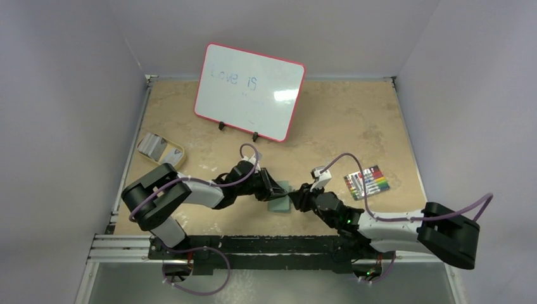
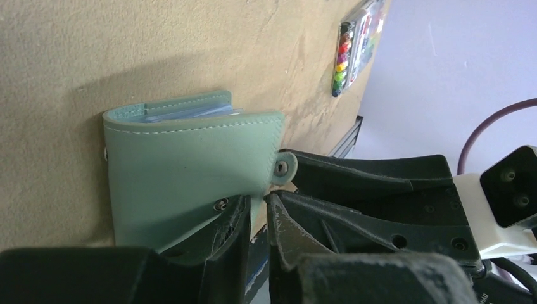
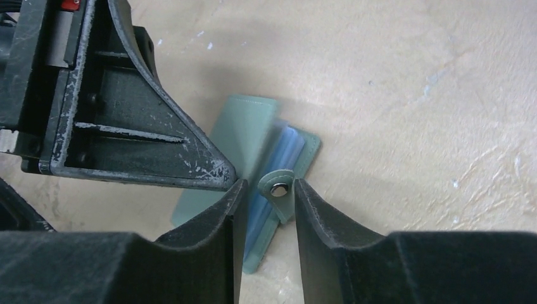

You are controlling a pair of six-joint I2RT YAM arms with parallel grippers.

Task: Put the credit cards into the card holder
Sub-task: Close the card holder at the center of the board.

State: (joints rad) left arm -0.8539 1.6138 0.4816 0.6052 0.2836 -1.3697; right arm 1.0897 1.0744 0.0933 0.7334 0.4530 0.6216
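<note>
We see one card holder [image 2: 183, 171], its credit cards [image 3: 286, 149] inside, uncountable.
Our left end effector [image 2: 258, 201] stands slightly open at its cover; our right end effector [image 3: 269, 190] stands spread around the snap tab [image 3: 277, 185]. One tan tabletop [image 1: 354, 126], lilac walls [image 1: 63, 95].

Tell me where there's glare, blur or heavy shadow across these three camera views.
Top view: a bright glare patch on the whiteboard, washing out part of its writing. Left wrist view: the card holder is sharp with a soft shadow behind it, while the left claw near the lens is dark and soft. Right wrist view: the right claw is blurred in the foreground and the card holder is crisp.
</note>
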